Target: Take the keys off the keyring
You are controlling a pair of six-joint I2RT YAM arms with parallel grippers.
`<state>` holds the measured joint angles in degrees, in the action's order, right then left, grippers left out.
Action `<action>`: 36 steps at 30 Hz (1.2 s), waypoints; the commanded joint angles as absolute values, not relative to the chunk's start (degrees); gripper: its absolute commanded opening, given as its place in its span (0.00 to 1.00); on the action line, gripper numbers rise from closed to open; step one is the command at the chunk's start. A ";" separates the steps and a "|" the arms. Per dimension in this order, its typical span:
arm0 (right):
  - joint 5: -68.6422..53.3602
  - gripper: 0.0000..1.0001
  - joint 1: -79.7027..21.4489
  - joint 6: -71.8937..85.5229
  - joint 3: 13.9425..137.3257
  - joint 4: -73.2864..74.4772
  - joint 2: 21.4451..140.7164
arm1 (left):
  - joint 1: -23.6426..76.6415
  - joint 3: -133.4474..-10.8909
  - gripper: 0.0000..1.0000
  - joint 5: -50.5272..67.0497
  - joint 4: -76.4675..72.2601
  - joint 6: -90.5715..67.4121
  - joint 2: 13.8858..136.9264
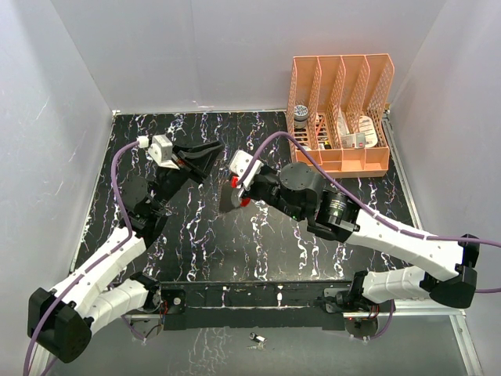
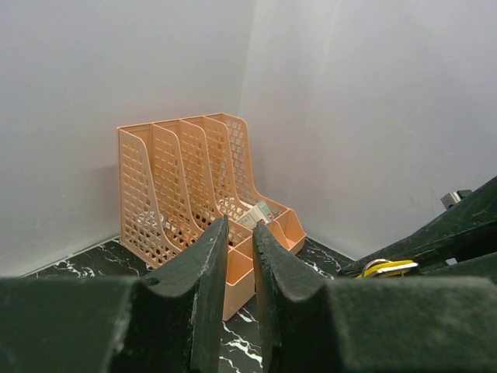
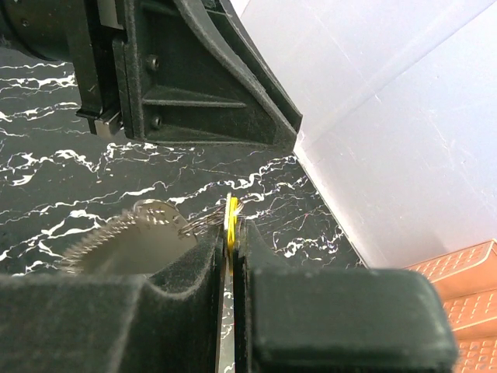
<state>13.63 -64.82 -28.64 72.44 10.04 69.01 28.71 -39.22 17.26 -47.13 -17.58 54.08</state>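
Note:
In the right wrist view my right gripper point(image 3: 233, 225) is shut on the yellow key point(image 3: 231, 211), whose head sticks up edge-on between the pads. A thin wire ring passes through the key, and the pale grey keyring point(image 3: 128, 241) with its ridged fan edge hangs to the left of it. In the top view this gripper point(image 1: 235, 194) is above mid-table, with a small red piece point(image 1: 245, 202) beside it, perhaps the red key. My left gripper point(image 1: 213, 151) hovers just left of it, empty, jaws a narrow gap apart point(image 2: 241, 233). The yellow key point(image 2: 386, 268) also shows at the right of the left wrist view.
An orange file organiser point(image 1: 342, 110) with several slots holding small items stands at the back right, also in the left wrist view point(image 2: 186, 179). White walls enclose the black marbled table point(image 1: 235, 243). A small metal object point(image 1: 256, 339) lies on the near ledge.

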 commanded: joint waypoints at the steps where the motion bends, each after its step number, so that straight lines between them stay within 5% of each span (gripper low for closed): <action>1: 14.59 0.00 -64.95 -29.65 72.84 4.31 67.09 | 28.56 -39.02 0.20 20.29 -49.04 -18.80 52.43; 11: 14.78 0.00 -64.95 -31.08 72.34 3.96 66.12 | 28.52 -41.23 0.27 29.56 -48.05 -20.70 53.57; 18: 14.79 0.00 -64.95 -37.18 71.97 4.39 64.32 | 28.56 -40.53 0.27 25.46 -45.61 -18.68 51.80; 36: -2.72 0.00 -64.95 -44.42 90.57 29.28 68.98 | 28.49 -43.38 0.26 28.40 -41.34 -17.12 49.99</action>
